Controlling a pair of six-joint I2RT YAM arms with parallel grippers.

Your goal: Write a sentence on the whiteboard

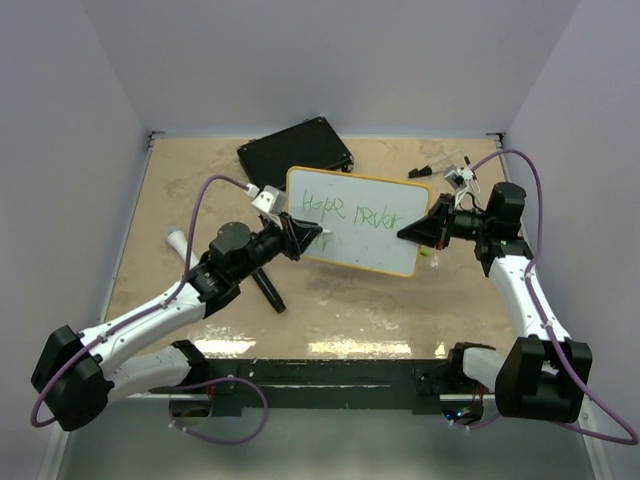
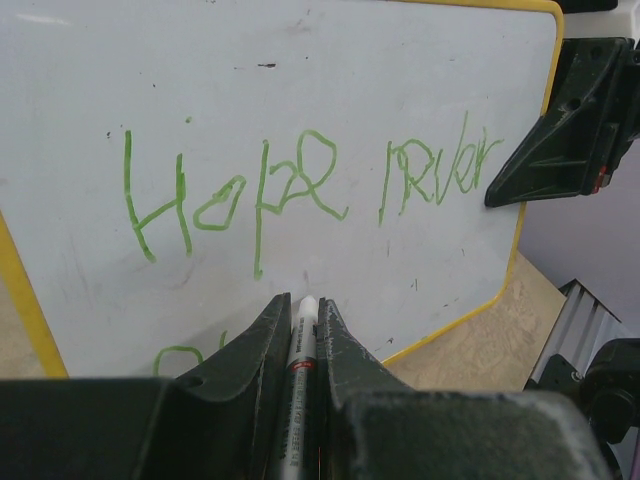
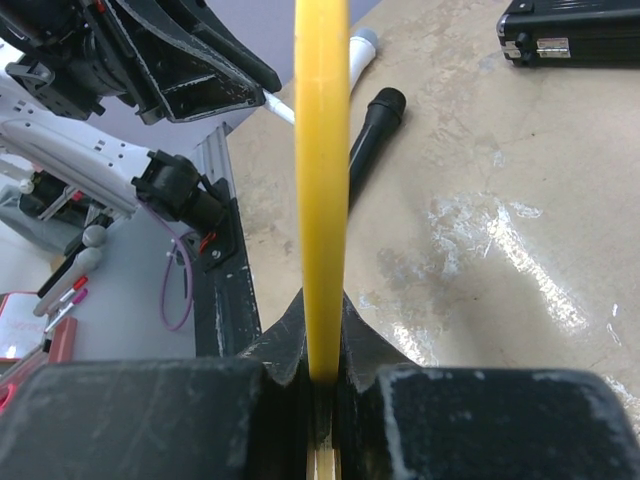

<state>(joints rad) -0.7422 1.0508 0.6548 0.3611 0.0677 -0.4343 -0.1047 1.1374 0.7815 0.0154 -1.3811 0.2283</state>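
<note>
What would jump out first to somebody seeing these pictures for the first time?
The whiteboard over the middle of the table catches the eye first, with green handwriting across its upper face. The right pincer clamps its yellow rim at the right edge. The left pincer, shut on a marker, points the tip at the board just below the writing.

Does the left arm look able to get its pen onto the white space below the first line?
Probably yes: the left gripper holds the marker with its tip right by the whiteboard, below the green writing, nothing between. The right gripper clamps the far edge.
</note>
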